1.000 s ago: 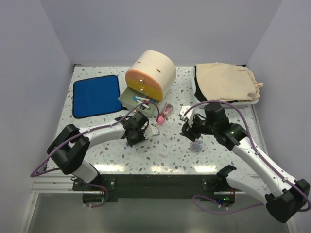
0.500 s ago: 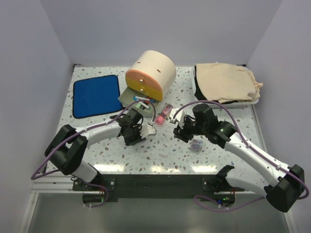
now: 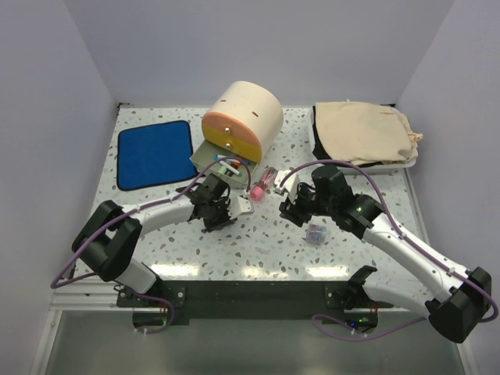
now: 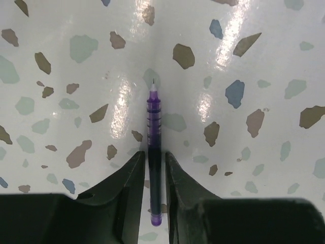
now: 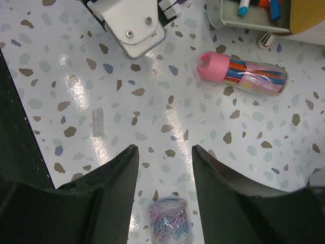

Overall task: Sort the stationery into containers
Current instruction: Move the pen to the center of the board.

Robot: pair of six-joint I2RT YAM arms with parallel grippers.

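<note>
My left gripper (image 4: 152, 155) is part open around a thin dark purple pen (image 4: 153, 117), lying flat on the speckled table. In the top view the left gripper (image 3: 219, 211) is just in front of the open grey drawer (image 3: 212, 159) of the beige cylindrical cabinet (image 3: 244, 116). The drawer (image 5: 249, 18) holds blue-tipped pens. My right gripper (image 5: 164, 148) is open and empty above the table. A pink transparent tube (image 5: 244, 75) lies ahead of it, and a tiny clear box of clips (image 5: 170, 227) lies between its fingers' bases. The tube (image 3: 264, 183) and box (image 3: 315, 232) also show from above.
A blue cloth (image 3: 156, 152) lies at the back left. A white tray with a beige bag (image 3: 363, 131) stands at the back right. The left arm's wrist camera (image 5: 132, 25) is close to the right gripper's far left side.
The right gripper has moved left toward the pink tube and the left arm. The left gripper has opened slightly and is now around the pen.
</note>
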